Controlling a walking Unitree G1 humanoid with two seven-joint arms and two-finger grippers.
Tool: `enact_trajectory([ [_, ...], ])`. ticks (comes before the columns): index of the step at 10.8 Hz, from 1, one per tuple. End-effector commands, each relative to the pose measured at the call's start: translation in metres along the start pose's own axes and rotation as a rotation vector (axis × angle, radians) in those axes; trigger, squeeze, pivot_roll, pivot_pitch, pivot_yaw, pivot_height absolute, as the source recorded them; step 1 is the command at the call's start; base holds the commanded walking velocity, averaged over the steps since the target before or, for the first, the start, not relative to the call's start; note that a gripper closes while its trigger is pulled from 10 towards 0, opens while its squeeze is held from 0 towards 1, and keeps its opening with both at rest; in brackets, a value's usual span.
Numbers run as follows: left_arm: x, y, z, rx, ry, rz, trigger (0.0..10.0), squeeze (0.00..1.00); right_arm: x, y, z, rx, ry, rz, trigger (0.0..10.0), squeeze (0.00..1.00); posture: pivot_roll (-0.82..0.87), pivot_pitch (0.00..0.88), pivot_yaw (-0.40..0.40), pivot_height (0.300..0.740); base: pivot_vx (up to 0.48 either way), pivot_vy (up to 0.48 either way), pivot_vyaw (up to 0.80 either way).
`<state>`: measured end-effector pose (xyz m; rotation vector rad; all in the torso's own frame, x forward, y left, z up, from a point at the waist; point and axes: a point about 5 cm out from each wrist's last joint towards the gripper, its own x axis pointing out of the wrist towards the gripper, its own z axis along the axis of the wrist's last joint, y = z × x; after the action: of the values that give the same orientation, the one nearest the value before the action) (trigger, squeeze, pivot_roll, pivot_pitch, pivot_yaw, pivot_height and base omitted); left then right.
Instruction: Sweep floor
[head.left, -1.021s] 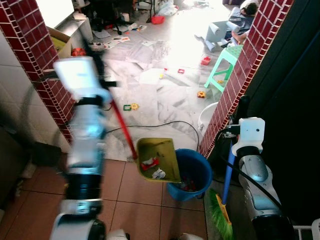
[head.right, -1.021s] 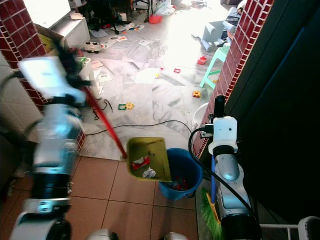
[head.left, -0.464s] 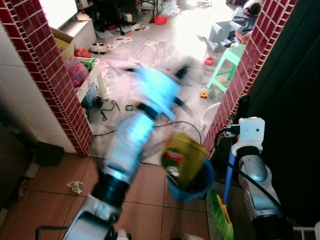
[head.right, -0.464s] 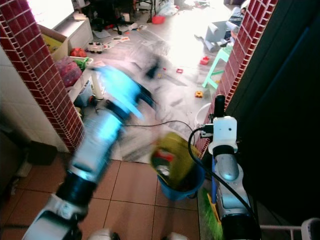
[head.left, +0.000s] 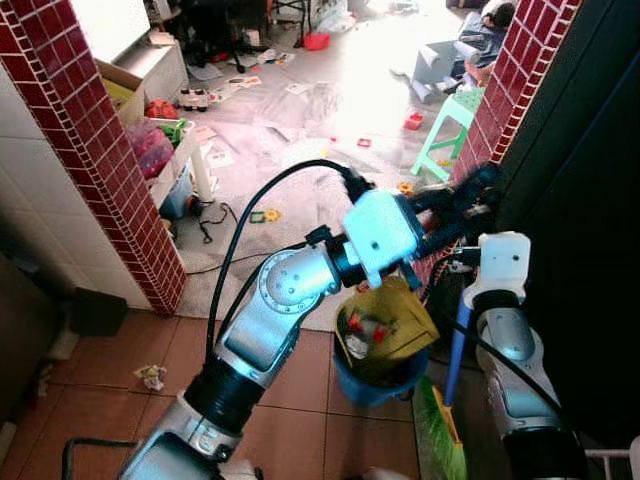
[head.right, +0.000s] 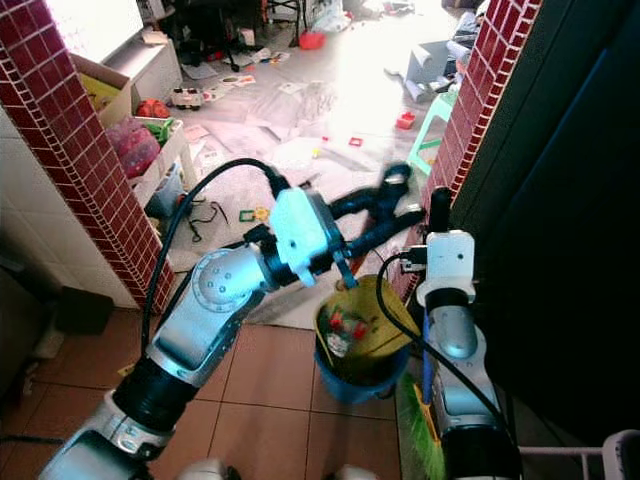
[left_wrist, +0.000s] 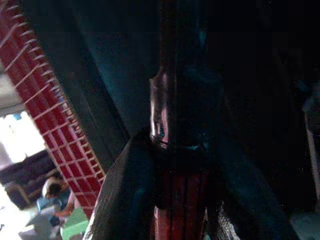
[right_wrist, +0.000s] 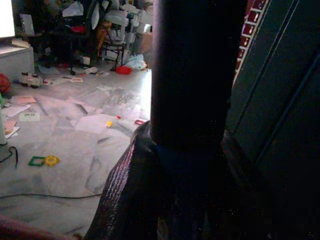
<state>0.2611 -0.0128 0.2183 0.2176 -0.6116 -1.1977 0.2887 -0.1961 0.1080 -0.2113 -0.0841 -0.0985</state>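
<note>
One step is in hand, by judgement: the left gripper, pinching the dustpan handle, tips the dustpan over the blue bucket. Next, shake the debris clear; the right gripper clamps the broom handle.

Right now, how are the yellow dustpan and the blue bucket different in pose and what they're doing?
The yellow dustpan is tipped steeply over, held up by the left claw on its red handle; the blue bucket stands upright on the tiled floor. The dustpan is flat and open-fronted, with litter sliding down it; the bucket is round and deep, sitting beneath it to catch the litter. Both hold scraps of rubbish.
</note>
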Motion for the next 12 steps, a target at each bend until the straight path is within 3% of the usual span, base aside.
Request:
enact_trajectory([
  [1, 0.007, 0.001, 0.016, 0.131, -0.038, -0.074, 10.0, 0.0, 0.005, 0.0, 0.006, -0.007, -0.031, 0.002, 10.0, 0.0, -0.07, 0.0, -0.016, 0.74, 0.0, 0.0, 0.0],
  [2, 0.01, 0.005, 0.023, 0.086, -0.069, -0.014, 10.0, 0.0, 0.006, 0.0, 0.006, -0.008, -0.032, 0.002, 10.0, 0.0, -0.07, 0.0, -0.015, 0.74, 0.0, 0.0, 0.0],
  [6, 0.005, 0.023, 0.015, 0.06, -0.054, 0.151, 10.0, 0.0, 0.007, 0.001, 0.007, -0.011, -0.038, -0.004, 10.0, 0.0, -0.08, 0.0, -0.012, 0.74, 0.0, 0.0, 0.0],
  [7, 0.001, 0.041, 0.02, 0.109, -0.069, 0.27, 10.0, 0.0, 0.008, 0.001, 0.007, -0.01, -0.04, -0.005, 10.0, 0.0, -0.08, 0.0, -0.011, 0.74, 0.0, 0.0, 0.0],
  [8, -0.007, 0.068, 0.033, 0.171, -0.106, 0.421, 10.0, 0.0, 0.009, 0.001, 0.007, -0.009, -0.04, -0.005, 10.0, 0.0, -0.07, 0.0, -0.014, 0.74, 0.0, 0.0, 0.0],
  [10, -0.029, 0.115, 0.053, 0.276, -0.096, 0.664, 10.0, 0.0, 0.01, 0.002, 0.007, -0.008, -0.041, -0.001, 10.0, 0.0, -0.07, 0.0, -0.016, 0.74, 0.0, 0.0, 0.0],
  [12, -0.051, 0.128, 0.041, 0.246, 0.005, 0.764, 10.0, 0.0, 0.011, 0.003, 0.006, -0.009, -0.041, 0.0, 10.0, 0.0, -0.06, 0.0, -0.016, 0.74, 0.0, 0.0, 0.0],
])
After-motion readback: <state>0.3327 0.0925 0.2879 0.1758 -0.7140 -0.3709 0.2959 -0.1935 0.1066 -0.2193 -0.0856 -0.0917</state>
